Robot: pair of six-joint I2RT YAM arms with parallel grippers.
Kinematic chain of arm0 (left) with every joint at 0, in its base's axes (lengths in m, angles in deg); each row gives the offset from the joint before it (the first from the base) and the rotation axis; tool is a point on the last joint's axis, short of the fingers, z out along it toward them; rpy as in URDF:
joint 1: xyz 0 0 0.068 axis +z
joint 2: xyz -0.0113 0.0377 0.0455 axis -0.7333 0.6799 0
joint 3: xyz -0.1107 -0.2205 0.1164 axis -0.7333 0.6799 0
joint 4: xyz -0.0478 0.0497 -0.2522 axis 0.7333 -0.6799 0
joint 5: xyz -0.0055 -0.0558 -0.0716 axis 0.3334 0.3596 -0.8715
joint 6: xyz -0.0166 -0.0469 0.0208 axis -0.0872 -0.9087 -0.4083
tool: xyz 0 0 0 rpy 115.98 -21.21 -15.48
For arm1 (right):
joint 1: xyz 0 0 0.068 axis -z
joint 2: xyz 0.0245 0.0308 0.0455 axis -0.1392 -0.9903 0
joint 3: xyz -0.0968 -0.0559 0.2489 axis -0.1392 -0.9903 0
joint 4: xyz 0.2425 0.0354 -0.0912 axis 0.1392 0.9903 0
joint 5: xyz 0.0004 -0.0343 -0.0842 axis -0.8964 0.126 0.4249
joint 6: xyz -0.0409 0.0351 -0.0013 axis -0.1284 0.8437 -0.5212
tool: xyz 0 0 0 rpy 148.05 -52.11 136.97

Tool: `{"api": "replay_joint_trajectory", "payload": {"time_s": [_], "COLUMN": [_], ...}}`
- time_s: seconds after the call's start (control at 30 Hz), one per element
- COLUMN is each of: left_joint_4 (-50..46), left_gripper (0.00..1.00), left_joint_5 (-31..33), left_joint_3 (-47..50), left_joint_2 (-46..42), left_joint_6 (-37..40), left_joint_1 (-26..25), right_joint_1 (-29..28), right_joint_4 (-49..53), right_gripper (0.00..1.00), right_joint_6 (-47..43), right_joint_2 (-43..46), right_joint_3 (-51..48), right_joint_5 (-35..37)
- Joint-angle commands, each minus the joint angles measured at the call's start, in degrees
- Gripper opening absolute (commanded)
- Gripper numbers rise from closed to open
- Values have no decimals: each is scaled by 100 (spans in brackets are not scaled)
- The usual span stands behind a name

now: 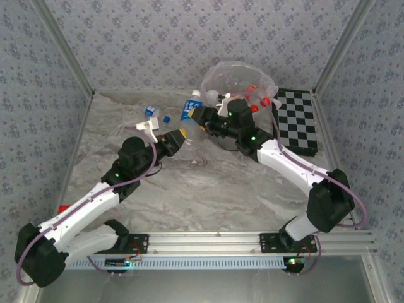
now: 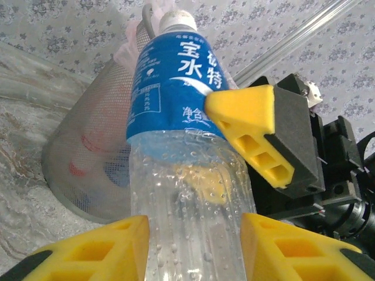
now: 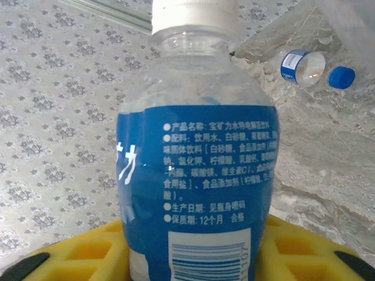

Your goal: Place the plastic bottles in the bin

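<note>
While left claw (image 2: pixel 195 225) grips the bottle (image 2: pixel 170 76) low, right claw (image 3: pixel 193 234) grips higher

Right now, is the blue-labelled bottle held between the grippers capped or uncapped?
Capped: the bottle carries a white cap in both wrist views.

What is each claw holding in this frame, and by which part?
Both grip one blue-label bottle: the left claw on its clear lower body, the right claw around the labelled middle.

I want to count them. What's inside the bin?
Inside the bin, bottles with red caps show through the clear bag. The right arm covers its lower part, hiding any others.
</note>
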Motion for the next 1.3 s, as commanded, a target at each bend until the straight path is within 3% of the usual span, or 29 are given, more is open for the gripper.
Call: {"api": "replay_joint_trajectory", "payload": {"time_s": [0.0, 0.07, 0.17, 0.3, 0.43, 0.73, 0.87, 1.0, 1.03, 1.27], "left_joint_4": [-190, -565, -1420, -2061, -2120, -2525, -2545, -2614, -2624, -2747], "left_gripper": [53, 68, 79, 80, 80, 80, 81, 81, 81, 81], "left_joint_5": [56, 237, 635, 971, 970, 1137, 1142, 1166, 1166, 1112], "left_joint_3": [-181, -273, -446, -436, -349, -382, -298, -319, -323, -440], "left_joint_2": [-44, -154, -367, -566, -591, -664, -703, -667, -657, -513], "left_joint_6": [167, 305, 498, 544, 435, 267, 253, 261, 258, 328], "left_joint_1": [-33, -12, 10, 86, 124, 142, 146, 185, 194, 329], "right_joint_1": [154, 384, 755, 1204, 1718, 1551, 1387, 1356, 1339, 1254], "right_joint_4": [130, 574, 1530, 2239, 1649, 1246, 1651, 2187, 2315, 3352], "right_gripper": [40, 39, 37, 36, 32, 31, 45, 89, 95, 97], "right_joint_6": [-318, -698, -1439, -1919, -1115, -399, -704, -1156, -1299, -2553], "right_joint_2": [136, 277, 549, 792, 692, 3, -70, -63, -47, 177], "right_joint_3": [541, 903, 1566, 1926, 1602, 1562, 1802, 2111, 2198, 2931], "right_joint_5": [-94, -47, 283, 1109, 1335, 2225, 2741, 2777, 2817, 3320]}}
